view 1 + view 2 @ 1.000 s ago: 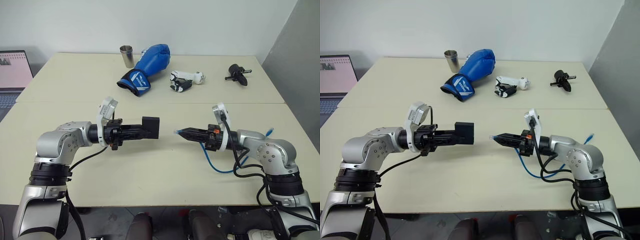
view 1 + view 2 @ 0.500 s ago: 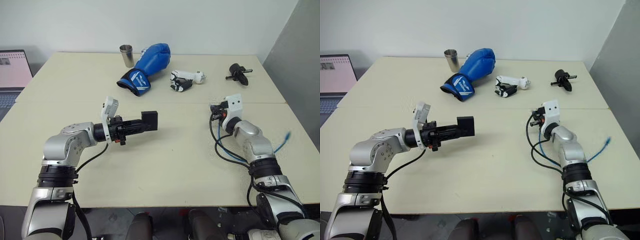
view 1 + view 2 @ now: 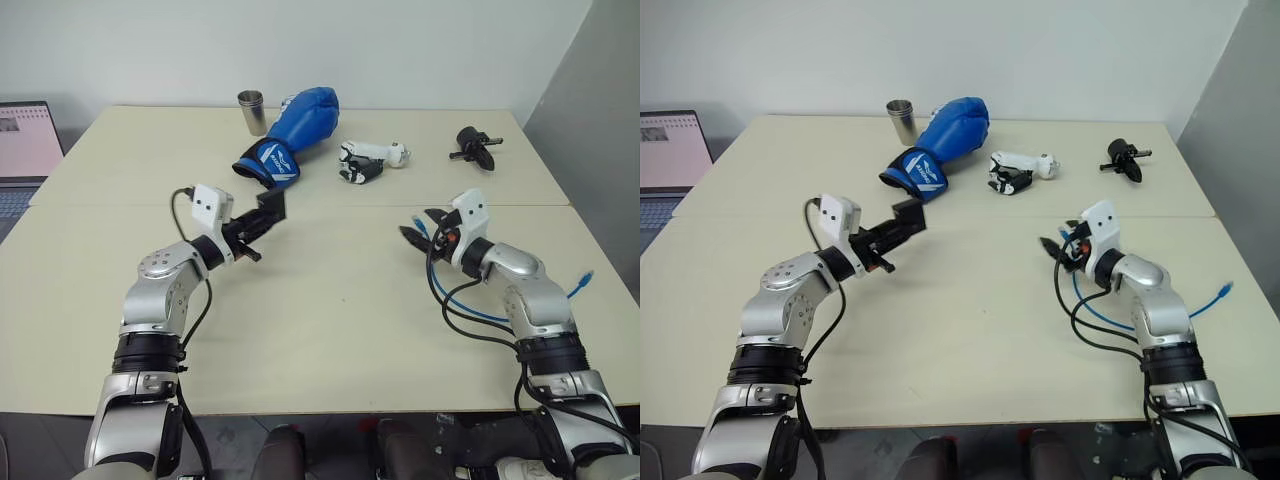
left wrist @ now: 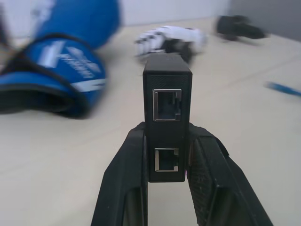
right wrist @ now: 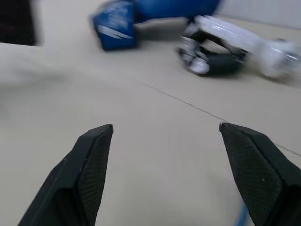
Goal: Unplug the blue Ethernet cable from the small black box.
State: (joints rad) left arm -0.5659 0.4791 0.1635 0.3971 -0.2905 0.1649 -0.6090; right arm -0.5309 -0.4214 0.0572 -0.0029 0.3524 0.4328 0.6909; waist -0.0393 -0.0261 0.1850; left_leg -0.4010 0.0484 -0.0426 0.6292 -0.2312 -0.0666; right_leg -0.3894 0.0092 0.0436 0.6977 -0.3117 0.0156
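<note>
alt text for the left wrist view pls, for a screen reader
The left gripper is shut on the small black box, held upright between its two black fingers with two empty ports facing the camera. Behind it on the beige table lie a blue boxing glove, a white and black gadget, and the blue Ethernet cable.
</note>
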